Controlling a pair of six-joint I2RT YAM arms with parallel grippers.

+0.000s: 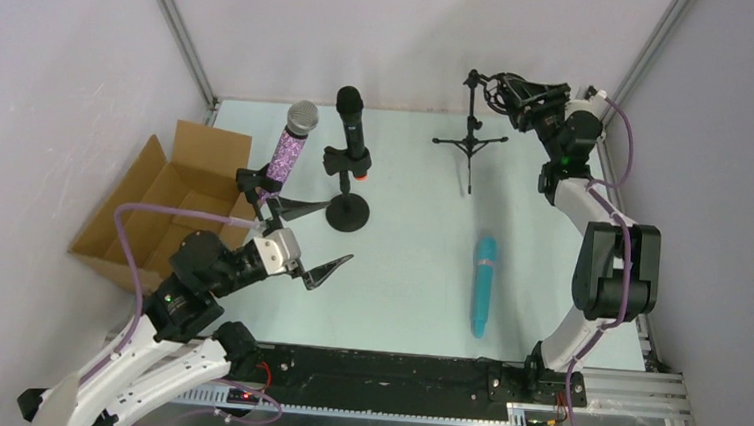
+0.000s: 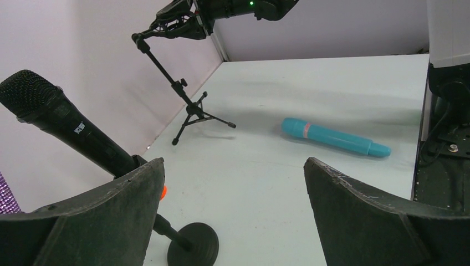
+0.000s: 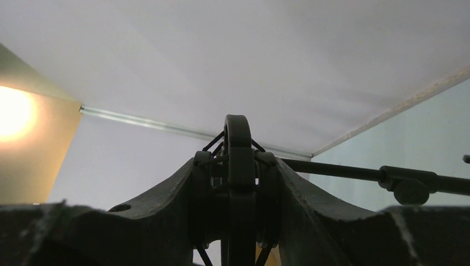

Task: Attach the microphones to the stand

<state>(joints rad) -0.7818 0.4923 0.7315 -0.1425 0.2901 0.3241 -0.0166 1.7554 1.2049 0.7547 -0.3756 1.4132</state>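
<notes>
top external view: light blue mic [image 1: 483, 286] lies flat on the bench [image 1: 399, 275], in no stand, touching nothing.
mounted: purple glitter mic [image 1: 293, 145] and black mic [image 1: 352, 129] each stand upright in a holder, far left of the bench.
empty stand: tripod stand [image 1: 471, 139] at the far side, no mic in its clip [image 1: 507, 87].
left jaws: spread wide, holding nothing, held high just near-side of the two mounted mics.
right jaws: pressed onto the tripod clip; right wrist view shows the clip ring pinched between them.
direction: blue mic lies to the right of the left jaws across bare bench; from the right jaws it lies well toward the near edge.
long axis: runs roughly far-to-near, thicker end far, tapered end toward the arm bases; left wrist view shows it lying nearly crosswise to the left jaws' line of sight.
nearer arm: mic sits closer to the right arm's base, but the right jaws are busy; left looks like the free one.
progress: likely two of three done.
next move: probably the right jaws shift the tripod stand to the left.
</notes>
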